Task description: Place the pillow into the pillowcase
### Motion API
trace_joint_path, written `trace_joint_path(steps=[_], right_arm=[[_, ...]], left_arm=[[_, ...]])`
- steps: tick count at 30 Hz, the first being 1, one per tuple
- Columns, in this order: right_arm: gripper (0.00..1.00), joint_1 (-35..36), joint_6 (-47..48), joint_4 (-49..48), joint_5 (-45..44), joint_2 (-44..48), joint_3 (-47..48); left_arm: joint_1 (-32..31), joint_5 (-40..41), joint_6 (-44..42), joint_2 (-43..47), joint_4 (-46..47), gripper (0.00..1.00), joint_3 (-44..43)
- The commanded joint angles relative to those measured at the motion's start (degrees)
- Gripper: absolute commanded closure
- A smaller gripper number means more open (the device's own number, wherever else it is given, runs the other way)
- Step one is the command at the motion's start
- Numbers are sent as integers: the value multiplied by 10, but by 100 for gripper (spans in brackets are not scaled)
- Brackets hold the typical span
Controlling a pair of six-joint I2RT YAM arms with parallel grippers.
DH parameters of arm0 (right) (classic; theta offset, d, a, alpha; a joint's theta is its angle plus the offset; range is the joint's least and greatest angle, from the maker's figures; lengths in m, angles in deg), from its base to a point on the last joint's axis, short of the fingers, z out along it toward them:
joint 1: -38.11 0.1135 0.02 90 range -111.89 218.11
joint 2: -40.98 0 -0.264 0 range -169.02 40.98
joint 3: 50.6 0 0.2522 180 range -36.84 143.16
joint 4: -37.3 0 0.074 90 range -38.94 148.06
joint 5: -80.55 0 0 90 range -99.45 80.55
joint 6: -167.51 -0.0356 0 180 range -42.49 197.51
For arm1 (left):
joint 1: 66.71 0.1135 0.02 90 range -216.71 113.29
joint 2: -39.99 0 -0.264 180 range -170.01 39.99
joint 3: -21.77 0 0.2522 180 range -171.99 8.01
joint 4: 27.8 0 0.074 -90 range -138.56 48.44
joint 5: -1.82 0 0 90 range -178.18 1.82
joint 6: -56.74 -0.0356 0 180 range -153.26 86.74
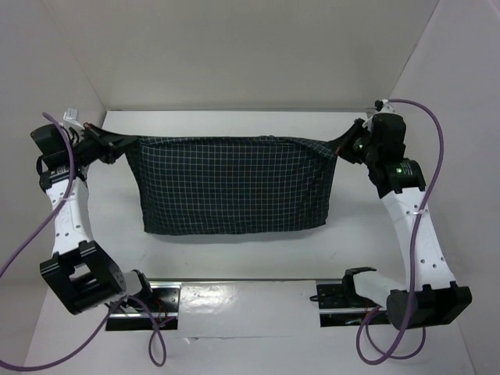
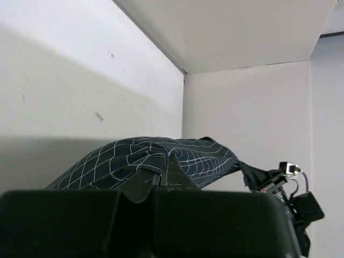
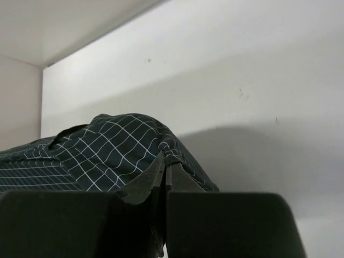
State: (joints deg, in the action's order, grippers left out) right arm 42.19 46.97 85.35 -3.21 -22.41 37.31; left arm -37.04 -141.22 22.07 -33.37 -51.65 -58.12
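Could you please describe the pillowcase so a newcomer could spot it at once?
Across the white table stretches the pillowcase, its far corners pinched by the left gripper and right gripper. It alone is dark cloth with a thin white grid.

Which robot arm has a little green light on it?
The right arm, gripping the pillowcase at its right corner: a small green light glows near its wrist. The left arm shows none.
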Motion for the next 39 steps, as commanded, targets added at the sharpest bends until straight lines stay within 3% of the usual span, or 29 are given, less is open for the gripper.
trace_joint_path(steps=[1, 6, 9, 12, 13, 14, 17, 23, 31, 39], right_arm=[[100, -28, 21, 19, -97, 31, 28], [100, -28, 21, 46, -85, 49, 43], [100, -28, 6, -15, -63, 18, 0], [100, -28, -9, -129, -37, -86, -30], [100, -28, -14, -151, -29, -122, -10], [100, -28, -14, -162, -35, -191, 13], [100, -28, -20, -180, -30, -236, 73], [100, -28, -14, -167, -25, -176, 79], [100, -28, -3, -54, -75, 33, 30], [100, -28, 2, 57, -105, 144, 48]], left_arm=[[33, 41, 2, 22, 21, 100, -50], [-8, 113, -37, 48, -79, 100, -116], [-52, 159, -37, -6, -79, 100, -117], [-98, 222, -37, -113, -54, 100, -126], [-110, 222, -47, -147, -54, 96, -158], [-110, 217, -47, -197, -54, 99, -183], [-123, 215, -42, -196, -7, 100, -166], [-130, 231, -63, -129, -11, 100, -153], [-96, 225, -51, 47, -69, 100, -115], [-90, 318, -113, 147, -251, 100, -203]])
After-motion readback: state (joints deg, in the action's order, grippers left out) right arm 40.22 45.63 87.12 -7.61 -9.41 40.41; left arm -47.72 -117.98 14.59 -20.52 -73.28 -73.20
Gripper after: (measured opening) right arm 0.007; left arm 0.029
